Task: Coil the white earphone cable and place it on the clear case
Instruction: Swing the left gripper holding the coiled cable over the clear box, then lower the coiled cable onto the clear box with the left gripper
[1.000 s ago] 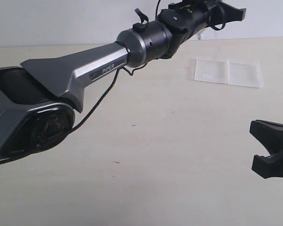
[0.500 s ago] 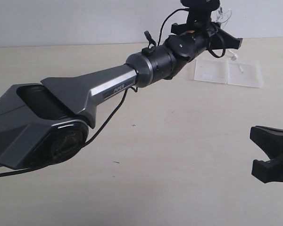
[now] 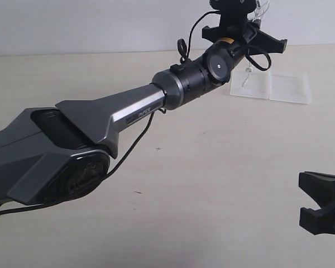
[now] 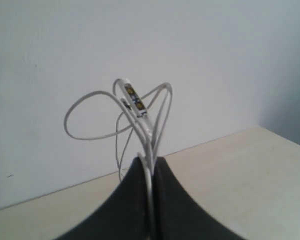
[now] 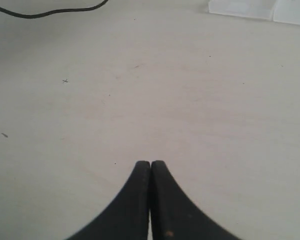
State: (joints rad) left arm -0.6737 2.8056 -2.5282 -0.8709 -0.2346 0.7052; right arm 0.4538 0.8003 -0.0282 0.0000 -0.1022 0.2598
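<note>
Soft, even light fills my views, shadows on the pale table (image 3: pixel 223 178) are faint, a bright sheen streaks my left arm (image 3: pixel 137 109), and my near fingers (image 5: pixel 132 205) show as blurred black shapes.

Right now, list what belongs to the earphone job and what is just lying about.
Belongs to the job:
- white earphone cable, looped and pinched in the left gripper
- clear case on the table

Just there:
- right gripper, shut and empty
- black cable
</note>
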